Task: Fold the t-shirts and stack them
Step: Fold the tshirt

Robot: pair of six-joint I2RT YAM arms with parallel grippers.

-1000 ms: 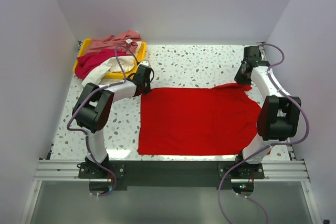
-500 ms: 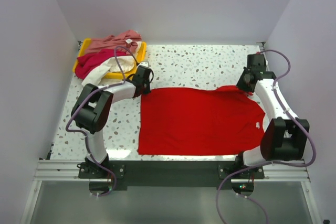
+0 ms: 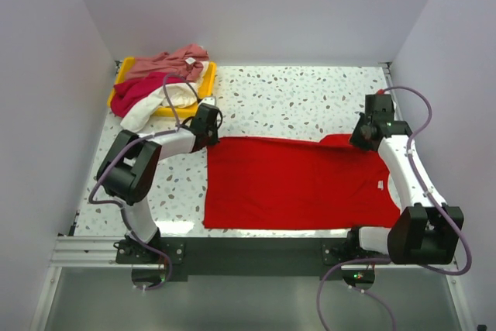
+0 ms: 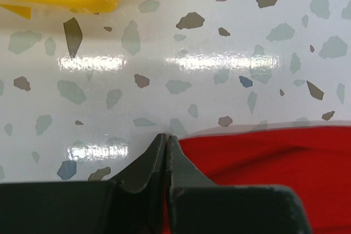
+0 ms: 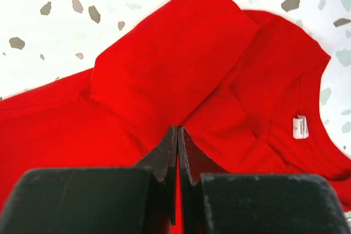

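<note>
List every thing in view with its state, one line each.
red t-shirt: spread out on the table, far edge pinched at both ends
left gripper: shut on its far left corner
right gripper: shut on its far right edge
yellow tray: heaped with three shirts
pink t-shirt: crumpled atop the pile
crimson t-shirt: crumpled in the tray
cream t-shirt: crumpled, spilling over the tray's rim

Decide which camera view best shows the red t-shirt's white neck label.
Right wrist view: the neck label is large and clear inside the red t-shirt collar. The top external view shows it as a tiny white speck; the left wrist view misses it.
</note>
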